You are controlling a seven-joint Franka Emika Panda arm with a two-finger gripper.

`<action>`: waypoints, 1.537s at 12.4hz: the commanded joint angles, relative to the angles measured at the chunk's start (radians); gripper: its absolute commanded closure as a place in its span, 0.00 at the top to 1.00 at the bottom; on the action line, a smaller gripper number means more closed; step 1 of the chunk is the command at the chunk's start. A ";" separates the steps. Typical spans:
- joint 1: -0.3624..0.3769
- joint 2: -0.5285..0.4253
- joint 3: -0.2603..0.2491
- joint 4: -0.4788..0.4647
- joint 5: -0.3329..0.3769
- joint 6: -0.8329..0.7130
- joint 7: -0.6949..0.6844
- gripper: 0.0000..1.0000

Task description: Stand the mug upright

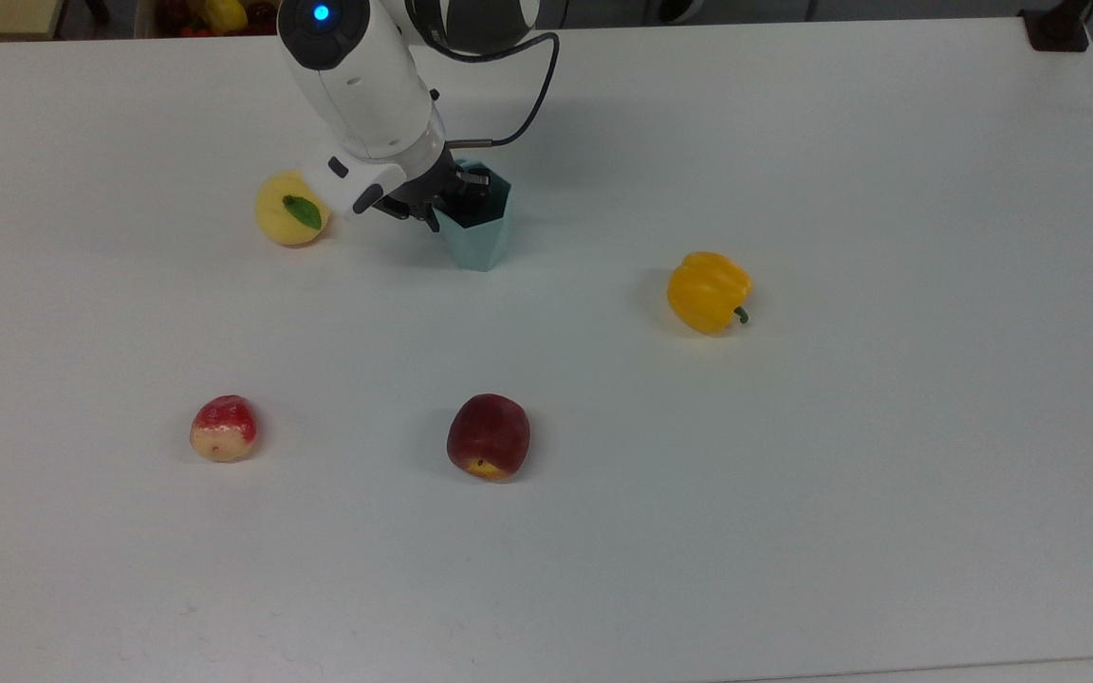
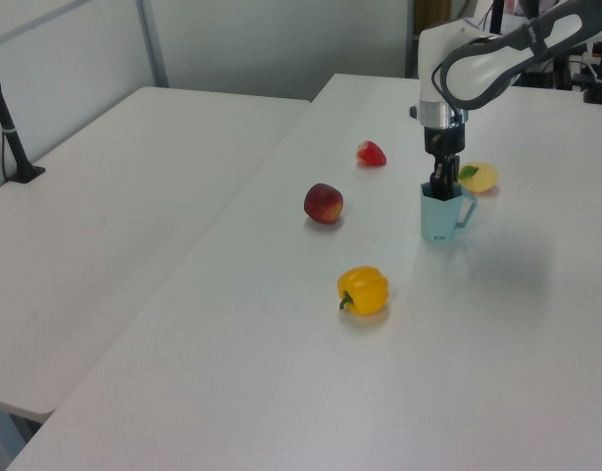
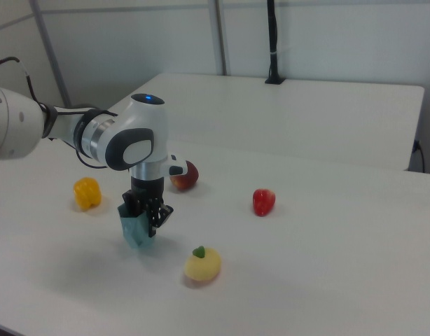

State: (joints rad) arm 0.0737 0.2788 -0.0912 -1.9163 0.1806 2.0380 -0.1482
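The pale teal faceted mug (image 1: 479,237) is upright with its opening facing up, its base at or just above the white table (image 1: 793,474). My gripper (image 1: 456,194) comes down from above, opening at the mug's rim, with one finger inside the cup and one outside. In the left view the mug (image 2: 436,218) stands under the gripper (image 2: 439,186), its handle pointing to the left view's right. The right view shows the mug (image 3: 136,232) below the gripper (image 3: 149,213).
A yellow fruit with a green leaf (image 1: 291,209) lies close to the mug on the top view's left. A yellow bell pepper (image 1: 708,291), a dark red apple (image 1: 488,437) and a small red-and-yellow fruit (image 1: 223,429) lie spread over the table.
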 commanded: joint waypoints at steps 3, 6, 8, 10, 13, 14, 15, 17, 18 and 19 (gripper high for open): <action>0.020 -0.044 -0.010 0.086 -0.006 -0.036 0.111 1.00; 0.021 -0.073 -0.001 0.253 -0.021 -0.221 0.183 1.00; 0.034 -0.114 0.001 0.319 -0.032 -0.329 0.228 1.00; 0.035 -0.164 0.022 0.380 -0.030 -0.436 0.353 1.00; 0.035 -0.254 0.039 0.405 -0.015 -0.519 0.415 1.00; 0.040 -0.285 0.039 0.402 -0.015 -0.548 0.415 1.00; 0.052 -0.305 0.038 0.395 -0.016 -0.555 0.415 1.00; 0.055 -0.338 0.030 0.361 -0.024 -0.542 0.395 1.00; 0.057 -0.340 0.025 0.350 -0.032 -0.521 0.328 1.00; 0.060 -0.340 0.015 0.344 -0.032 -0.491 0.261 1.00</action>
State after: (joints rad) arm 0.1108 -0.0295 -0.0485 -1.5108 0.1712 1.4921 0.2320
